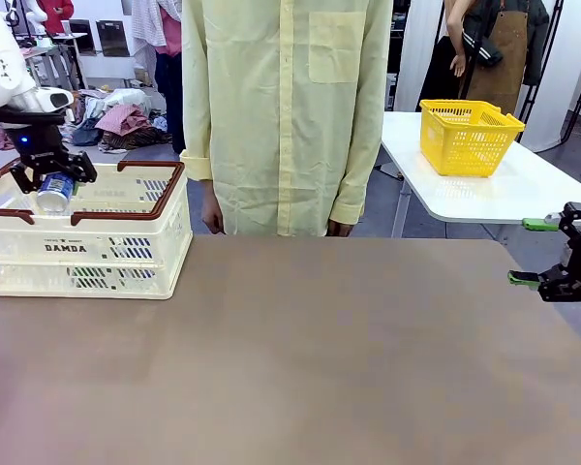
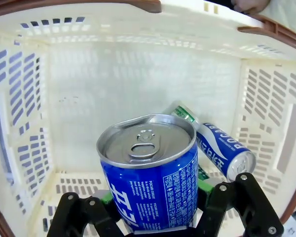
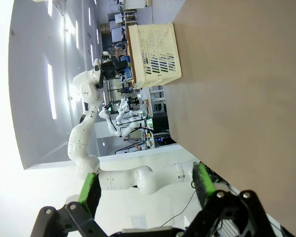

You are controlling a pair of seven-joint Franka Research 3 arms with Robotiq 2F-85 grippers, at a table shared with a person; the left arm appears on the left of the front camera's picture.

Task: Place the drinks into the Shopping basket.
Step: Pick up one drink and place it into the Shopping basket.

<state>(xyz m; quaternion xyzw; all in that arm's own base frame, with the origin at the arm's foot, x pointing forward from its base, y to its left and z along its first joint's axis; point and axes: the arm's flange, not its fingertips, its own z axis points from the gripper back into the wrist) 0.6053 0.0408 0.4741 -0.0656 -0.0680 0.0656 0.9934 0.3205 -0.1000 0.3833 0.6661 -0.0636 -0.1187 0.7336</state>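
Basket [image 1: 126, 254] holds 2 cans [image 2: 226, 150]; left jaws clamp blue can [image 2: 155, 180] above it, right jaws apart

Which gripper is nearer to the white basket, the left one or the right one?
The left. The left gripper is over the white basket, shut on a blue can. The right gripper is open, far away at the table's right edge.
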